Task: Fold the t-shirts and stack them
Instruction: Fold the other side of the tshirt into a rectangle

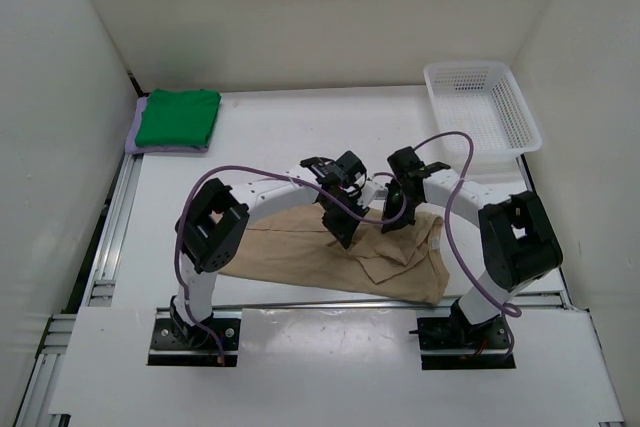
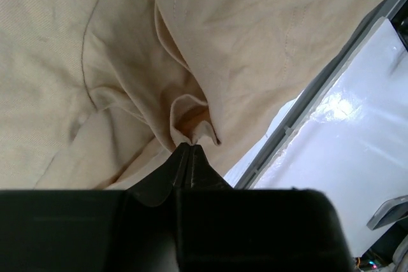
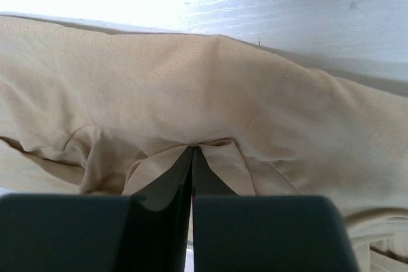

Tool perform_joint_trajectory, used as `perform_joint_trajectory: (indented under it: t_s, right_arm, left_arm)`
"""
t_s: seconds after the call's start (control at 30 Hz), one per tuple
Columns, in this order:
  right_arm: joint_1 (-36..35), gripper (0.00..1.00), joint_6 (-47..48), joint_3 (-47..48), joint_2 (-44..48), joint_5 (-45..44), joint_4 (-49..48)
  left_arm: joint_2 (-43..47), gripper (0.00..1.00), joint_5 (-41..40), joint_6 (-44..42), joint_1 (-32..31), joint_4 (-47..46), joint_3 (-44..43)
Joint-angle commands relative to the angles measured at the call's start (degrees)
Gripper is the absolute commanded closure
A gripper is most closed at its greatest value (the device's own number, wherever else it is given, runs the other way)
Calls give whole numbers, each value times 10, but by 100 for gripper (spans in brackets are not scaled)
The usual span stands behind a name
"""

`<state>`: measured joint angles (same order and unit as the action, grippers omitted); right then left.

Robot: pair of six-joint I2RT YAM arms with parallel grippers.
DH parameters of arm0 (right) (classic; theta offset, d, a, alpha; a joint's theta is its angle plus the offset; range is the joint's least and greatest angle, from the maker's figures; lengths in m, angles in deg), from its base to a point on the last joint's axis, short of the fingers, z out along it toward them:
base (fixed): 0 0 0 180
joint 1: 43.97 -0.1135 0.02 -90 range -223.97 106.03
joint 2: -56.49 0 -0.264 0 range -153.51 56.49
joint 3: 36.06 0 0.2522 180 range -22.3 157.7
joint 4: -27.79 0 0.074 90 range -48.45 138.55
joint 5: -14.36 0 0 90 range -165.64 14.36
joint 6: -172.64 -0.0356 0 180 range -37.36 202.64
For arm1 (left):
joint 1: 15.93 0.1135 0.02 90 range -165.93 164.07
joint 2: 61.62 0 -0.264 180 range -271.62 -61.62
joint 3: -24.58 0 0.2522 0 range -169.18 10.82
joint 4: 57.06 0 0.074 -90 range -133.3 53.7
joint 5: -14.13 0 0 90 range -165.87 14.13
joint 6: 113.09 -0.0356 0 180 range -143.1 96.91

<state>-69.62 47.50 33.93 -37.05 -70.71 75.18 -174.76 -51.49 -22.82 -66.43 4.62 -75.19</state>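
The beige t-shirt point(image 1: 330, 259) lies rumpled along the worktop's point(image 1: 270, 142) near edge, with bare white surface beyond it. Its cloth is soft, creased and seamed. The left claw point(image 2: 189, 147) and the right claw point(image 3: 192, 151) are each pinched tight on a small fold of it. At the far left the green t-shirt point(image 1: 178, 117) lies folded on the lavender t-shirt point(image 1: 132, 139). A mesh basket point(image 1: 482, 107) sits far right, between white walls point(image 1: 300, 17).

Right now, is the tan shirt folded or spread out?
Mostly spread out, rumpled, not neatly folded: the tan shirt lies wide on the table, left gripper and right gripper pinching its cloth.
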Motion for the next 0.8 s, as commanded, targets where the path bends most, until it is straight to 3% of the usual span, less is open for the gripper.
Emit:
perform_joint_trajectory:
  t_s: [0.0, 0.07, 0.1, 0.23, 0.7, 0.77]
  right_arm:
    - [5, 100, 6, -16, 25, -5, 9]
    - [10, 87, -6, -29, 48, -17, 9]
    - [10, 73, -6, -37, 55, -34, 9]
    - [16, 56, 16, -44, 66, -24, -3]
    - [16, 47, 35, -31, 16, 15, -40]
    - [16, 60, 35, -25, 16, 20, -40]
  left_arm:
    - [22, 90, 21, -3, -1, 5, -13]
    - [29, 90, 26, -3, -1, 10, -6]
    - [29, 90, 26, -3, -1, 18, 1]
    - [29, 90, 38, -3, -1, 30, 30]
    - [13, 88, 44, -3, -1, 30, 48]
    - [13, 88, 44, -3, -1, 30, 48]
